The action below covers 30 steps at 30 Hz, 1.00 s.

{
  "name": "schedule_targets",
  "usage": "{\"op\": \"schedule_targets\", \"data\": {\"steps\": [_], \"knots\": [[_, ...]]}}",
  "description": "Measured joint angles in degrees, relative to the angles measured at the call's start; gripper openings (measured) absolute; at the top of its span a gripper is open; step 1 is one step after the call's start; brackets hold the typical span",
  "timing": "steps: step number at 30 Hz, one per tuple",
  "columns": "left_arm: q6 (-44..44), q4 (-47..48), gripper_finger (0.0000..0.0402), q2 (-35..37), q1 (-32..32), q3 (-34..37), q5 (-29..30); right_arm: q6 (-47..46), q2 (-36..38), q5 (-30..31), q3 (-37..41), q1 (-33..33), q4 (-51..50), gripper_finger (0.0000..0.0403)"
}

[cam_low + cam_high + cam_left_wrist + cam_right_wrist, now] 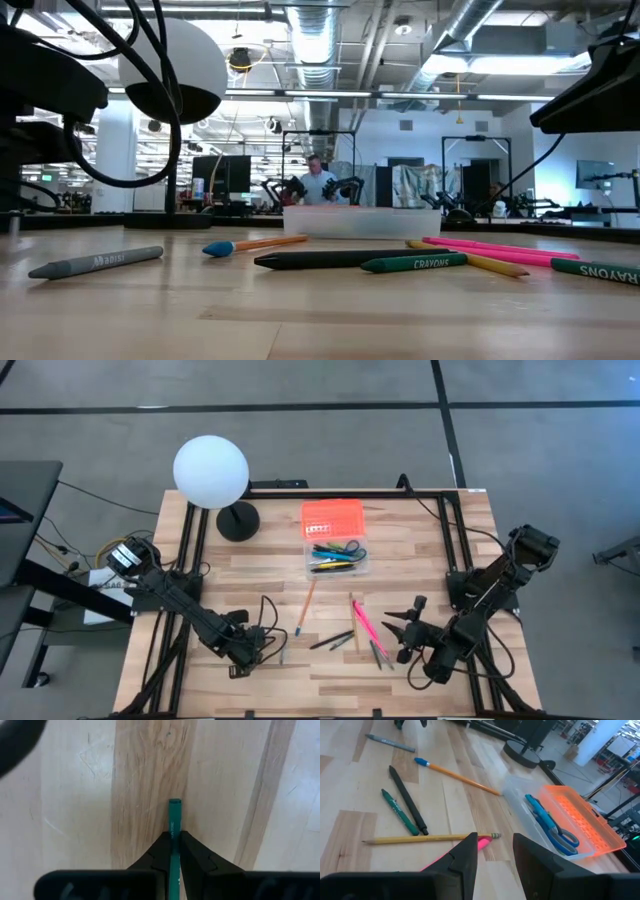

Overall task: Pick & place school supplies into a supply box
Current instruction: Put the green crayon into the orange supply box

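The supply box has a clear base and an open orange lid, and it holds blue-handled scissors and a few pens. Loose supplies lie flat on the wood: an orange pencil, pink markers, a black pen, a green crayon, a yellow pencil and a grey crayon. My left gripper is near the table's near-left part, shut on a green pencil. My right gripper is part open, well above the table, to the right of the pink markers, near the yellow pencil's eraser end. My left gripper pinches the green pencil between its two fingers. The pencil runs along the fingers, and its flat end sticks out past the fingertips over the wood. Whether that end touches the table I cannot tell.
A white globe lamp on a black base stands at the far left, beside the box. Black frame rails run along the left and right table edges. Loose supplies lie between the two grippers. A person sits far off in the room.
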<state>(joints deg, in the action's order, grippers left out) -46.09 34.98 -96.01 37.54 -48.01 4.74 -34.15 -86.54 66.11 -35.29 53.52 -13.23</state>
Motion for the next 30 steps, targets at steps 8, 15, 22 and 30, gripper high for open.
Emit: {"op": "schedule_targets", "data": {"steps": [8, 15, 22, 30], "knots": [[2.33, 2.61, 0.0015, -0.37, -0.09, -2.49, 0.13, 0.00, 0.00, -0.02, -0.04, 0.00, 0.00, 0.0117], [9.03, 6.54, 0.0008, -0.66, -1.10, -8.73, 9.42, -0.37, 0.00, -0.13, -0.07, 0.00, -0.02, 0.0117], [17.33, 8.25, 0.0010, -0.50, -6.62, -14.30, 22.23, -0.42, 0.02, -0.13, -0.07, 0.00, -0.02, 0.0117], [35.46, -0.69, 0.0012, -0.39, -20.31, -17.09, 28.54, -0.48, 0.02, -0.11, -0.07, 0.00, -0.03, 0.0117]]}}
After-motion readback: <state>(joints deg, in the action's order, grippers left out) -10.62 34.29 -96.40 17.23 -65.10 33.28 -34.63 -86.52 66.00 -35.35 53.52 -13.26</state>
